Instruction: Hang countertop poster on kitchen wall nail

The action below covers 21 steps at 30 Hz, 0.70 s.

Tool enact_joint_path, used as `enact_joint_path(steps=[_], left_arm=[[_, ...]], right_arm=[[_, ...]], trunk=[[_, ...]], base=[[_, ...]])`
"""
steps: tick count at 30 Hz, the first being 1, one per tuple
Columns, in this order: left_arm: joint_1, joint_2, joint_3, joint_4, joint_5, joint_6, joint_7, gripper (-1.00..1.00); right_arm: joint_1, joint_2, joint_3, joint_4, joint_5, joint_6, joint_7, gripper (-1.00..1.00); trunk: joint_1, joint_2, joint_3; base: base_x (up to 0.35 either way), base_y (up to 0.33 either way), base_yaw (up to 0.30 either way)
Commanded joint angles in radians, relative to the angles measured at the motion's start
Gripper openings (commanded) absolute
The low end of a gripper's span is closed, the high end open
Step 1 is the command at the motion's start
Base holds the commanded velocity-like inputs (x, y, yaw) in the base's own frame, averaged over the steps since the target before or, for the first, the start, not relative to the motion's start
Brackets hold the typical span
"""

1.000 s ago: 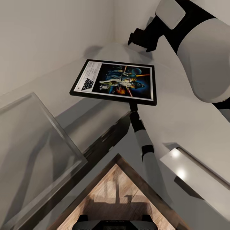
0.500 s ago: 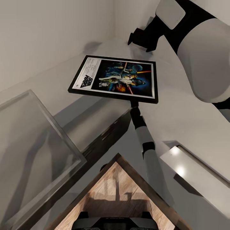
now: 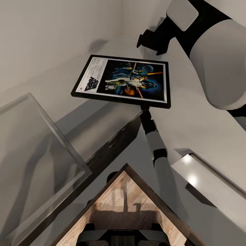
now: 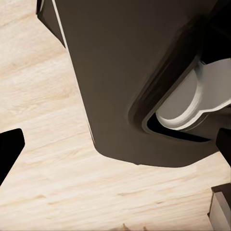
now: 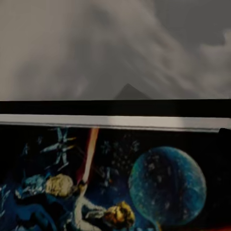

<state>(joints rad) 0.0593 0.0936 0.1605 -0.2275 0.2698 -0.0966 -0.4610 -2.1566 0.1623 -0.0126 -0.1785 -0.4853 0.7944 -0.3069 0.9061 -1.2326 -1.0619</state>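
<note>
Black-framed and face up, the poster [image 3: 121, 81] rests on the countertop [image 3: 191, 126], near the corner where the two walls [image 3: 51, 37] meet. You do not hold it yet; your right gripper is open by its far long edge. By the right wrist view, whose lens sits tight against the artwork [image 5: 115, 183] and frame edge, your right arm is the large one at the upper right of the head view. The right gripper [image 3: 145, 110] is in plain view beyond the frame's far edge, its fingers open. The title strip end points toward the left wall, and the frame tilts a little, its far edge higher.

The pick-up is not done yet; the right gripper is still approaching the poster. No nail can be made out in these views, so your next move after the pick-up calls for finding one: turn the head or base until it shows, then bring the frame upright and flat to the wall. Mind a single-edge grip, because a wide frame held at one point may swing or slip.

Your left gripper [image 4: 115, 168] points down at pale wooden flooring [image 4: 53, 159] beside the robot's dark base; one dark fingertip shows at each side, spread wide and holding nothing.
</note>
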Motion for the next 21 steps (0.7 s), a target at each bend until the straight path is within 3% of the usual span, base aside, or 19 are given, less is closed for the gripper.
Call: enact_joint_path(steps=[1, 21], left_arm=[[0.001, 0.000, 0.002, -0.001, 0.003, 0.001, -0.004, 1.00], [0.001, 0.000, 0.002, -0.001, 0.003, 0.001, -0.005, 1.00]], right_arm=[[0.000, 0.000, -0.001, -0.002, -0.009, 0.002, -0.009, 1.00], [0.000, 0.000, -0.001, -0.023, -0.009, 0.000, -0.008, 1.00]], trunk=[[0.000, 0.000, -0.002], [0.000, 0.000, -0.005]], base=[[0.000, 0.000, 0.000], [0.000, 0.000, 0.000]])
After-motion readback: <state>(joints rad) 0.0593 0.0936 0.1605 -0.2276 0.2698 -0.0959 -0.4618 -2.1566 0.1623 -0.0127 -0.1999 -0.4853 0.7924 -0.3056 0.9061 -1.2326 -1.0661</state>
